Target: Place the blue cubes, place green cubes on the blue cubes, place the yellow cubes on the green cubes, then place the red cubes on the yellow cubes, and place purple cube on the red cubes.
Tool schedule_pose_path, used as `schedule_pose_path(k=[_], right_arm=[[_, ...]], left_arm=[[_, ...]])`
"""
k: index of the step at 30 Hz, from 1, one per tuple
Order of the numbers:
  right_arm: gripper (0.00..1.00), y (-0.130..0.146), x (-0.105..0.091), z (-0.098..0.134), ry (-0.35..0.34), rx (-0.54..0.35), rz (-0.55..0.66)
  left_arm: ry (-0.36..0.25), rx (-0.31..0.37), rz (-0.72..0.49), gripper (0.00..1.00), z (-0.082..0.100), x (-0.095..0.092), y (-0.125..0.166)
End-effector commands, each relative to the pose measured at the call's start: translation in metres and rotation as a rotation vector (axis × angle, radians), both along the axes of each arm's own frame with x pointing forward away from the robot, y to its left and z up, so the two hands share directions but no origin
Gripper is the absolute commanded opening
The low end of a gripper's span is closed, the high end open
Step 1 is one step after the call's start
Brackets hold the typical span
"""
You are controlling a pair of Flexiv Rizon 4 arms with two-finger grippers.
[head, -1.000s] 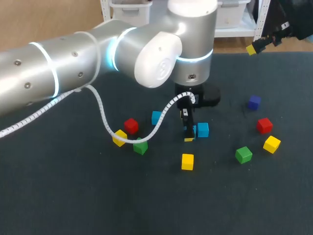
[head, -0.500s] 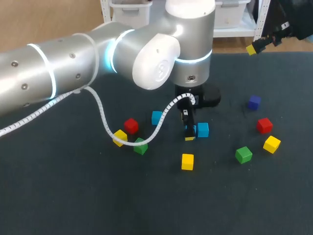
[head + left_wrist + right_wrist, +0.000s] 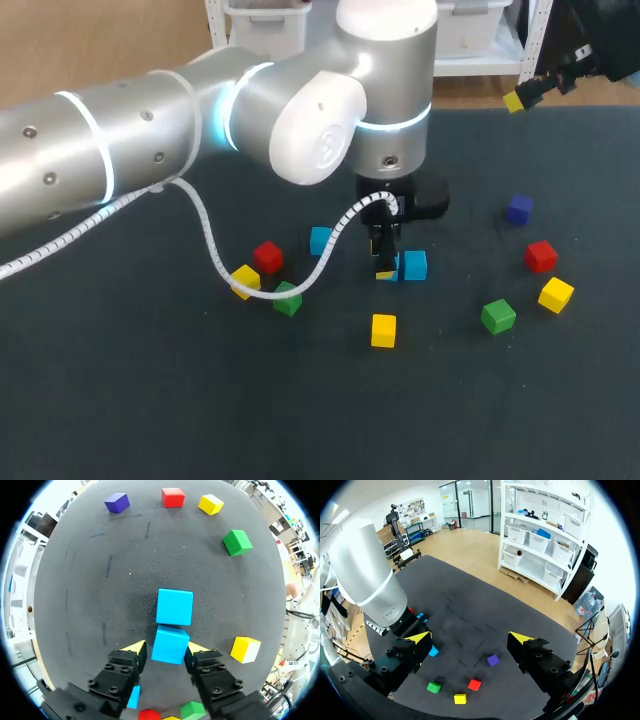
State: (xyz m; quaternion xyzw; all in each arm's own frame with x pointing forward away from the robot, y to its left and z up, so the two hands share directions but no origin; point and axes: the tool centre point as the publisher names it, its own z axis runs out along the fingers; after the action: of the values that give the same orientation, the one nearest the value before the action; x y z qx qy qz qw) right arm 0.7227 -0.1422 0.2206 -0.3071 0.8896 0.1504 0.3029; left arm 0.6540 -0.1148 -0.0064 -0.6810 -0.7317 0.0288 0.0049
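Two blue cubes are seen end to end at the left gripper [image 3: 165, 648]. One blue cube [image 3: 170, 645] lies on the table [image 3: 90, 580] between the fingers. A second blue cube [image 3: 174, 607] is set just ahead of them, and the two are touching or all but touching. The fingers are parted: a thin strip of table is seen between the nearer cube and the finger on one side, so that cube is not clamped.

In the head view the left gripper [image 3: 387, 270] is seen pointing straight down at this pair.

A yellow cube [image 3: 245, 649] is placed just beside the other finger, on its outer side. Farther ahead of the gripper a green cube [image 3: 237, 542] is seen. Well ahead, in a row, are a purple cube [image 3: 117, 502], a red cube [image 3: 173, 497] and another yellow cube [image 3: 210, 504]. Behind the fingers a third blue cube [image 3: 133, 697] is partly hidden by the gripper's body.

The right gripper [image 3: 470, 637] is held high above the table, well apart from every cube, with its fingers spread wide.
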Motion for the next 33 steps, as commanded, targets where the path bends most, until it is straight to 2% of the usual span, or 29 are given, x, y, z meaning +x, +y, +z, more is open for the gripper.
schedule_pose_path(k=[1, 8, 13, 20, 28, 33], right_arm=[[1.0, 0.0001, -0.0008, -0.0001, -0.002, -0.001, -0.002], [1.0, 0.0001, -0.0008, -0.0001, -0.002, -0.001, -0.002], [1.0, 0.0001, -0.0008, -0.0001, -0.002, -0.001, -0.002], [1.0, 0.0001, -0.0008, -0.0001, -0.002, -0.001, -0.002], [1.0, 0.0001, -0.0008, -0.0001, -0.002, -0.001, -0.002], [1.0, 0.0001, -0.0008, -0.0001, -0.002, -0.001, -0.002]], left_arm=[[0.0, 0.001, 0.005, 0.44, 0.0013, -0.0001, -0.0001], [0.007, 0.007, 0.011, 0.34, 0.0017, -0.0049, 0.0002], [0.013, 0.013, 0.015, 0.31, 0.0005, -0.0077, 0.0008], [0.016, 0.016, 0.015, 0.36, -0.0016, -0.008, 0.001], [0.008, 0.015, 0.009, 0.46, -0.0027, -0.0051, -0.0002], [0.012, 0.011, 0.007, 0.44, -0.002, -0.0051, -0.0003]])
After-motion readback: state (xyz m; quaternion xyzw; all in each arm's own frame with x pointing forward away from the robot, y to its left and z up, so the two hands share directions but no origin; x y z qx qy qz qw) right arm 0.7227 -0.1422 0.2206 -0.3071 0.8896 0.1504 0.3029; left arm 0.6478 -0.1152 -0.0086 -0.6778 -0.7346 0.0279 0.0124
